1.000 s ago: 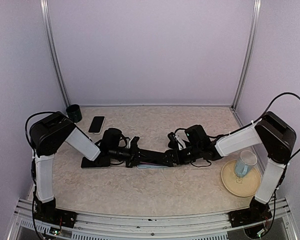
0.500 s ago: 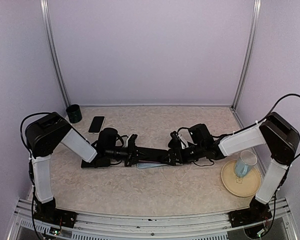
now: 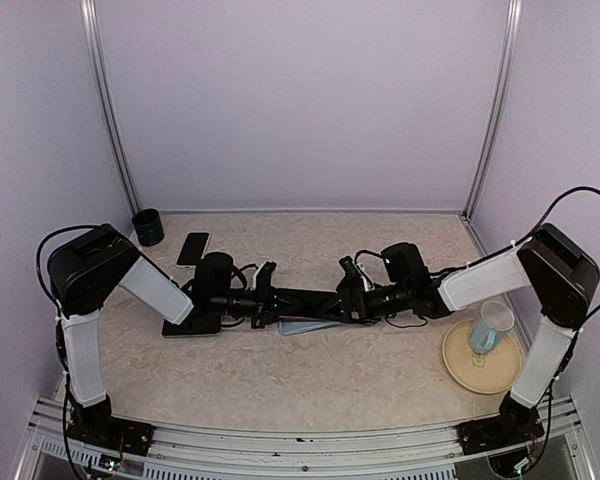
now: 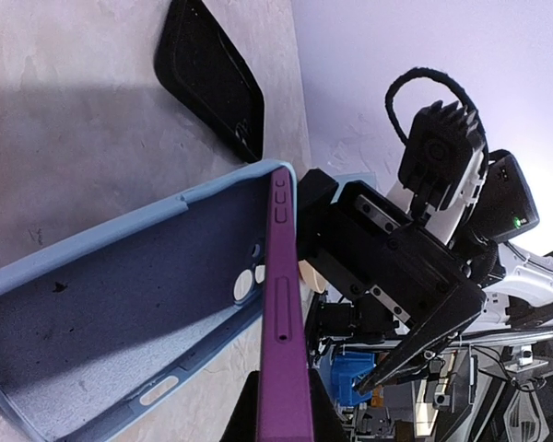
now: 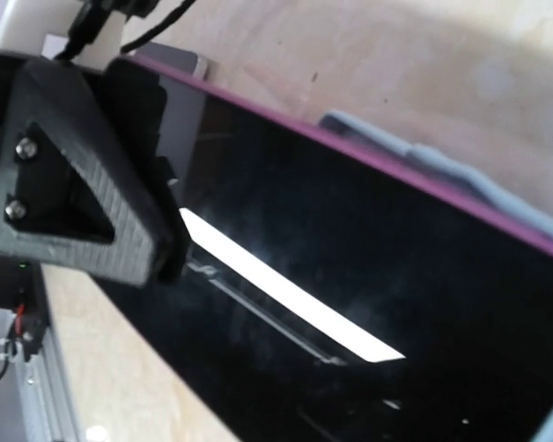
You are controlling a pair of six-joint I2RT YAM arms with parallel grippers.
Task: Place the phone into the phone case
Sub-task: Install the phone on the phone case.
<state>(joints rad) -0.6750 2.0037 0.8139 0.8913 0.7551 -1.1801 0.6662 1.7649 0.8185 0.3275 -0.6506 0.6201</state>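
Observation:
A phone with a purple rim and black screen hangs between my two grippers over mid-table. My left gripper is shut on its left end; in the left wrist view the purple edge runs out from between its fingers. My right gripper is wide open at the other end and shows in the left wrist view. The light blue phone case lies open just under the phone, with its inside facing up. In the right wrist view the black screen fills the frame, with the case rim behind it.
A second black phone lies at the back left, next to a dark cup. A dark flat slab lies under the left arm. A tan plate with a clear cup on it sits at the right.
Both grippers and the phone have risen a little. The phone now sits higher over the blue case.

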